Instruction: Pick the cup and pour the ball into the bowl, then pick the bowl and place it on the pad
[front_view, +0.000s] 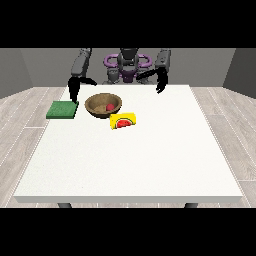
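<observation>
Tabletop (130, 165) spreads white and wide in front of me, and most of it toward the near edge lies bare; everything I work with sits crowded along the far side, close to my body. At the view's left, the green pad (62, 110) lies flat across the table's left edge, with its left part sticking out beyond it. Just beside the pad, toward the middle, stands the wooden bowl (103, 105), upright, with the red ball (109, 107) resting inside it. Touching or nearly touching the bowl's near right side lies the yellow cup (124, 120), tipped over on its side, a watermelon picture facing the camera.

My hand at the view's left (74, 89) hangs above the pad's far corner, apart from the bowl and to its left; whether its fingers are relaxed or curled I cannot tell. My hand at the view's right (161, 85) hangs over the table's far edge, well apart from cup and bowl, holding nothing; its fingers too are unclear.
</observation>
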